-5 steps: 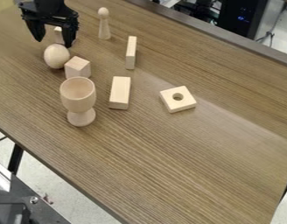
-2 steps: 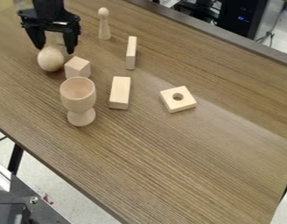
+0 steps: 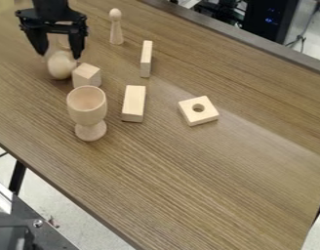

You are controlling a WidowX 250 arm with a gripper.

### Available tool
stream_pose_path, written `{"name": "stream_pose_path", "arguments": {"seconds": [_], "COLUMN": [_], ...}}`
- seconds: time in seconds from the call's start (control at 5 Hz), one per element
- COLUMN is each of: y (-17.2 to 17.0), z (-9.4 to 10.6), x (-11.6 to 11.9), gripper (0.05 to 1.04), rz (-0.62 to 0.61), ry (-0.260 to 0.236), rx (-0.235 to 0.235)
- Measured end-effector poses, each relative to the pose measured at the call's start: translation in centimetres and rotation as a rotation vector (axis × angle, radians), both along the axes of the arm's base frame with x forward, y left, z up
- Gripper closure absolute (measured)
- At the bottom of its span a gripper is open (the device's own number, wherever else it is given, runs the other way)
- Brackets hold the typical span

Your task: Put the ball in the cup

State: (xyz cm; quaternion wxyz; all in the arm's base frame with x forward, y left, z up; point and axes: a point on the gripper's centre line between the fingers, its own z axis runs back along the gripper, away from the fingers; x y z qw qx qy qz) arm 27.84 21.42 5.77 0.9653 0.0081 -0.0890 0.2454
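Gripper (image 3: pixel 59 54) at upper left, about as high as in the first frame, slightly left of the last one. Claw is wide, fingers well apart, nothing clamped. Ball (image 3: pixel 61 65) rolled left, then partway back right; now on the table (image 3: pixel 214 176) just below the claw, near the cube (image 3: pixel 86 75), outside the cup. Cup (image 3: pixel 87 110) unmoved: upright, smooth pale wood, round bowl on short stem, flared foot. Ball is pale wood too, smooth, round. Rest unmoved, all plain light wood: sharp-edged cube, rectangular block (image 3: pixel 133 103), thin block (image 3: pixel 146 59), round-headed peg (image 3: pixel 116 30) flaring toward base, square tile (image 3: pixel 189 115) with round through-hole. Tabletop is brown, streaky wood grain, dark edge.
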Motion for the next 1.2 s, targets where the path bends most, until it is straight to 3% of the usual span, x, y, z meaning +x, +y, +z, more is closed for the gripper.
{"name": "stream_pose_path", "arguments": {"seconds": [0.4, 0.6, 0.8, 1.2], "y": [-0.55, -0.78, -0.85, -0.59], "z": [-0.53, -0.81, -0.97, -1.19], "x": [-1.77, -1.9, -1.83, -1.85], "gripper": [0.083, 0.137, 0.367, 0.383], "rz": [0.024, 0.027, 0.034, 0.051], "ry": [0.026, 0.021, 0.006, -0.007], "rx": [-0.028, -0.04, -0.045, -0.025]}}
